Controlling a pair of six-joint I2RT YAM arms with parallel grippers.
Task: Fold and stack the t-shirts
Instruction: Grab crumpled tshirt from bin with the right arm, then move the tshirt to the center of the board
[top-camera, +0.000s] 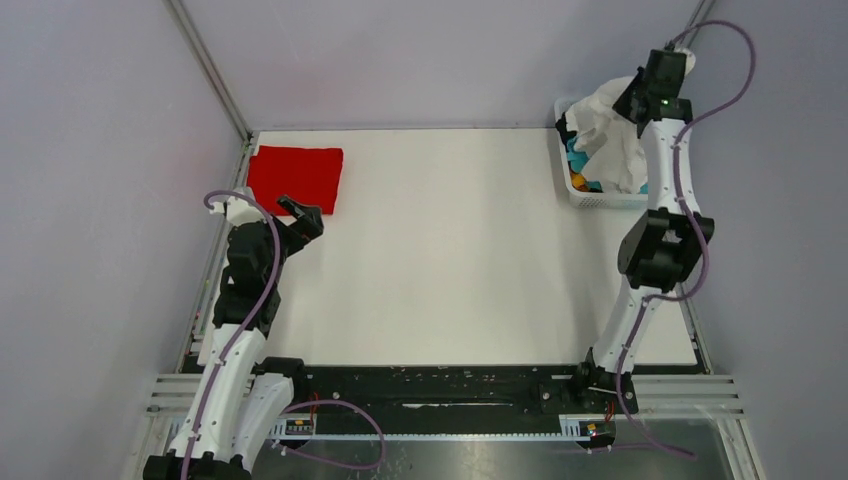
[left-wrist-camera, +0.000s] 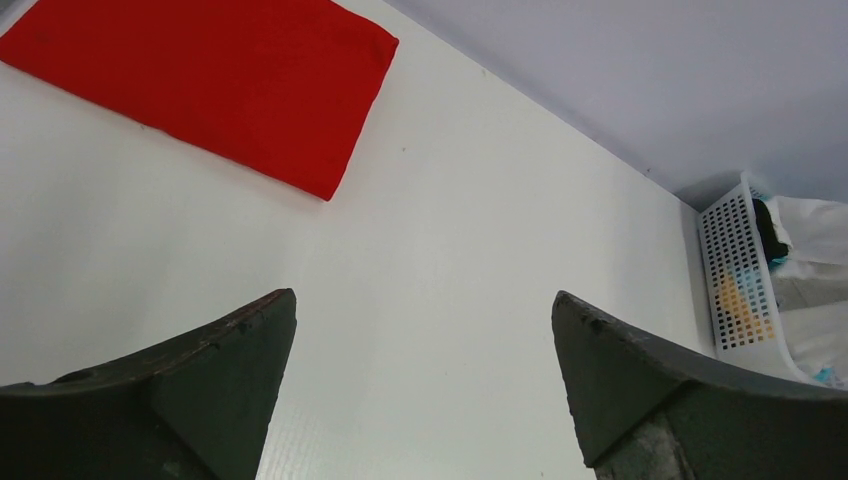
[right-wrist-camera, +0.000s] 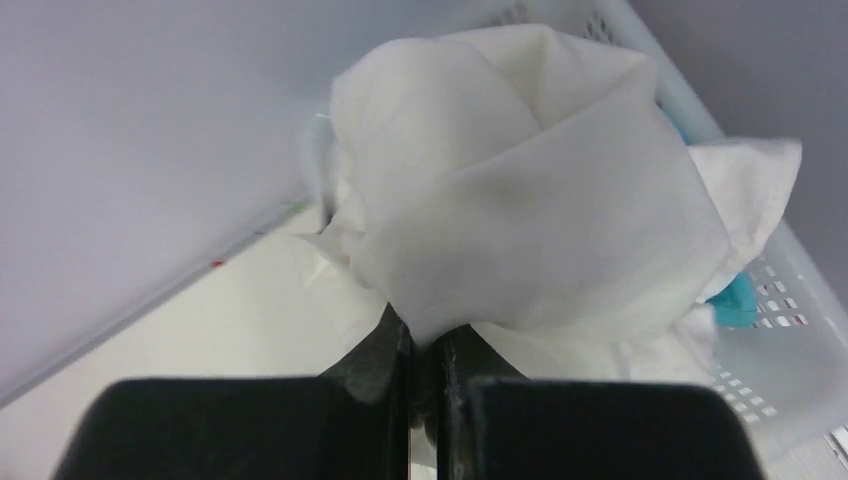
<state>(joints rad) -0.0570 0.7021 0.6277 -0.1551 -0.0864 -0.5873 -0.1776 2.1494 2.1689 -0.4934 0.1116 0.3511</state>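
One thin, closed pinch is all the right end effector (right-wrist-camera: 420, 335) has on the white t-shirt (right-wrist-camera: 520, 200) over the basket (top-camera: 600, 198) at the desk's far-right corner, the left end effector (left-wrist-camera: 422, 300) gaping empty, so the cloth could slip.

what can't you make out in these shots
- Top view: most of what else lies in the basket, buried under the white t-shirt.
- Right wrist view: how much cloth the right claw pinches, hidden by the shirt's bulge.
- Left wrist view: the red t-shirt, its far corner cut off by the top edge.
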